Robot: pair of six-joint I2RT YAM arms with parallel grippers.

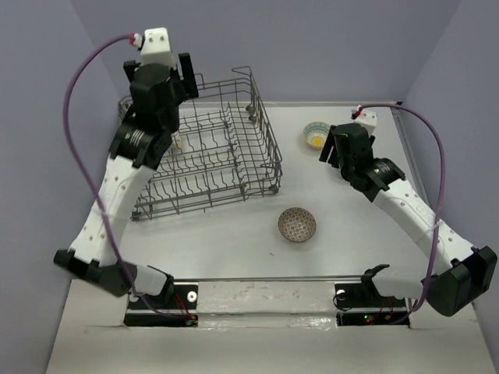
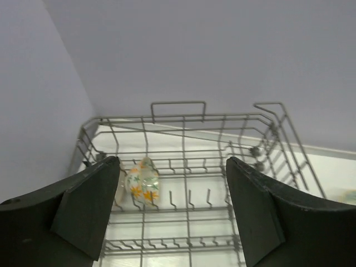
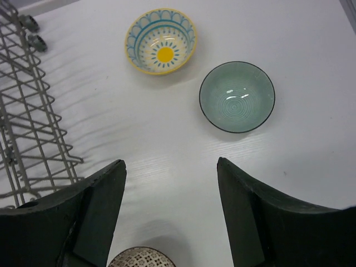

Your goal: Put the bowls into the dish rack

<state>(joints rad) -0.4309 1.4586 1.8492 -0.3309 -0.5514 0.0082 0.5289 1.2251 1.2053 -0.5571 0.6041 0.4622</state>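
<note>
1. The dish rack (image 1: 207, 160) stands on the bench (image 1: 234, 245) at the far left, set at a slight angle. Small wheels show at its right-hand corners.
2. The left tool (image 2: 172, 183) hangs above the rack. Its fingers are spread wide and released, with nothing between them.
3. In the left wrist view a flowered bowl (image 2: 142, 183) stands on edge among the tines on the rack's left side, just beside the left finger. A pale rim just to its left is mostly hidden behind that finger, and I cannot tell what it is.
4. The right tool (image 3: 169, 178) hovers over bare bench to the right of the rack. It is also released and empty.
5. Beyond it two bowls sit upright on the bench outside the rack: a yellow-centred bowl (image 3: 161, 41) and a teal bowl (image 3: 237, 97). They are near each other but not touching.
6. The brown-patterned bowl (image 1: 297, 224) sits upright on the bench, nearer the arm bases and right of the rack's near corner. It is well apart from the other two, and only its rim shows at the bottom edge of the right wrist view.
</note>
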